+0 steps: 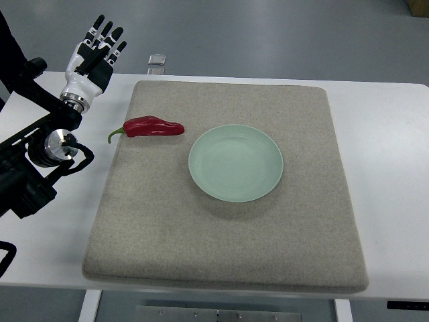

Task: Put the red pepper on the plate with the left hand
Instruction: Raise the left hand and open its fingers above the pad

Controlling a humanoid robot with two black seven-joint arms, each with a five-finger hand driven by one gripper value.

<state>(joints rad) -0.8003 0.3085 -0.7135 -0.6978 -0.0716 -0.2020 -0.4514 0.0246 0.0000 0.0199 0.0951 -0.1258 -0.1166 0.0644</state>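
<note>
The left hand [99, 48], fingers spread (holding nothing), hovers apart from the red pepper [149, 127] beside the plate [236, 163].

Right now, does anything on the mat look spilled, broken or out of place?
Nothing stands out. The red pepper lies whole on the grey mat, left of the empty green plate. The left hand is raised off the mat's far left corner, fingers spread, holding nothing.
</note>
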